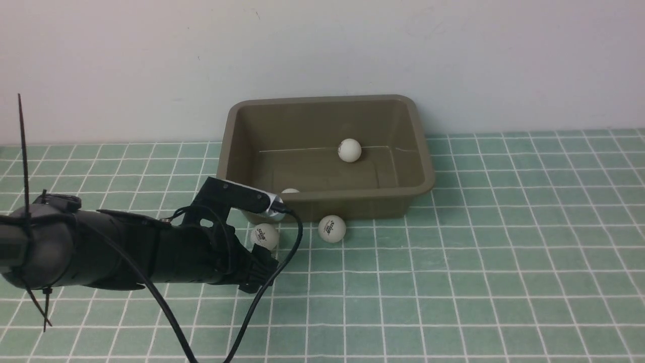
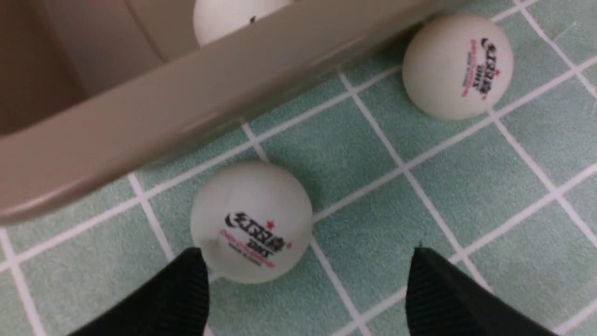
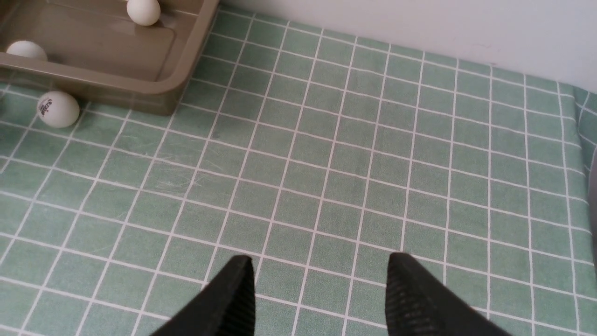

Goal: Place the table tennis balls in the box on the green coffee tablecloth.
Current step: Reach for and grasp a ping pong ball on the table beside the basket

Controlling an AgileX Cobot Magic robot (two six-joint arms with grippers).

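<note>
Nearest to the front camera, my left arm (image 1: pixel 101 252) reaches in low from the left over the green coffee tablecloth (image 1: pixel 504 262), with a black cable (image 1: pixel 301 233) looping beside it. My left tool (image 2: pixel 305 256) is spread wide and holds nothing, and it points toward the near wall of the box (image 1: pixel 426 171).

One of the table tennis balls, the left loose ball (image 1: pixel 264 236), lies on the cloth just in front of that tool and close to the box's near wall. In the left wrist view one finger (image 2: pixel 177 298) sits right at this ball's edge, and I cannot tell whether it touches. The other finger stands apart from the ball, with bare cloth between them. The right loose ball (image 1: pixel 332 228) lies on the cloth just beside the box's near wall, near the first ball but not touching it.

Two more balls are inside the box. The far ball (image 1: pixel 349 150) rests on the floor by the far wall. The near ball (image 1: pixel 291 191) shows only its top over the near rim. The box stands upright on the cloth, its far side close to the white wall (image 1: pixel 322 50).

My right tool (image 3: pixel 319 263), seen only from its own wrist camera, hovers above bare cloth well apart from the box. Its jaws are parted less wide than the left's, with nothing between them.
</note>
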